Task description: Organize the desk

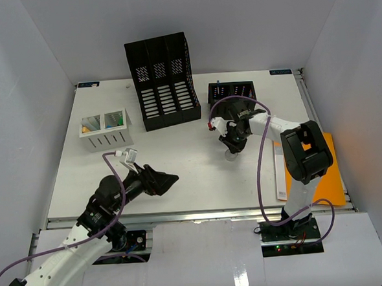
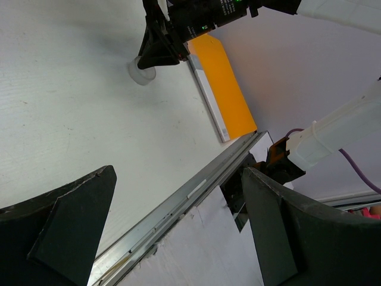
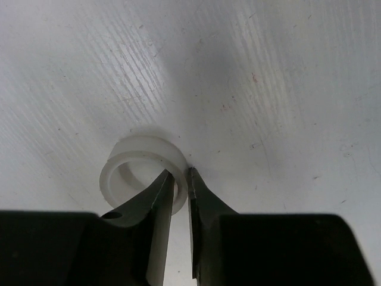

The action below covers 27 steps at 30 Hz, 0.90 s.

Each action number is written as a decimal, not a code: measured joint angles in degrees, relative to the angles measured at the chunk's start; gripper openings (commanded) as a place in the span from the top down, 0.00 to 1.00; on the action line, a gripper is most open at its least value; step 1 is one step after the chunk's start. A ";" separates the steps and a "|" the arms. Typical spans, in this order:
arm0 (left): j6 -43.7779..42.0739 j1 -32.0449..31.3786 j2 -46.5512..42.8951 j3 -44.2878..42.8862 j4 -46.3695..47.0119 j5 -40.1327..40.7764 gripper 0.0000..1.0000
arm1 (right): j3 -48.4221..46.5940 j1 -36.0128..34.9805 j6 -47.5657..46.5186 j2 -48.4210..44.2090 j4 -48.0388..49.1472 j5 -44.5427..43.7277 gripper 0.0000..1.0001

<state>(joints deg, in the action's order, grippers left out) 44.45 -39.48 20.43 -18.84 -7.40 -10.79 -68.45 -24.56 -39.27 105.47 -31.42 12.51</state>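
Pinching one side of a small white see-through plastic ring, the right gripper is closing its two black fingers on the ring's thin wall. One finger is inside the hole and one is outside. The ring sits flat on the big flat white desk, near the middle, just in front of a small black mesh pen box. The desk fills the space in front of both arms and has a silver rail along its near edge.

The left gripper hangs over the near part of the desk with its fingers spread wide and nothing in them.

I think the ring is light, hard and a bit smooth, so it may slip or tip if the pinch is weak. Its thin wall is the best place to grab, right where the fingers are now. The desk is hard and flat and will not move, so things can slide on it.

A tall black file rack, a white mesh basket and a flat orange book are on the desk too, well apart from the ring.
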 measured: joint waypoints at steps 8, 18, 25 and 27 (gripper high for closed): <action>0.00 -0.02 -0.83 0.38 -1.15 0.02 0.02 | -0.02 -0.02 -0.07 -0.77 -0.38 0.03 0.92; 0.00 -0.02 -2.30 0.38 -2.27 0.11 0.02 | -15.13 4.53 2.96 -6.54 -1.38 -0.55 0.92; 0.00 0.00 -2.69 0.38 -2.90 0.30 0.02 | -25.00 13.12 11.91 -6.26 5.54 -4.09 0.92; -0.01 0.00 -2.67 0.38 -2.91 0.42 0.02 | -26.05 13.88 14.60 -5.20 7.01 -6.75 0.92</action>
<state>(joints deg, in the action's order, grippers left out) 44.44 -39.48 17.76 -18.46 -10.31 -10.36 -94.49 -10.68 -24.67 100.27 -24.41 5.77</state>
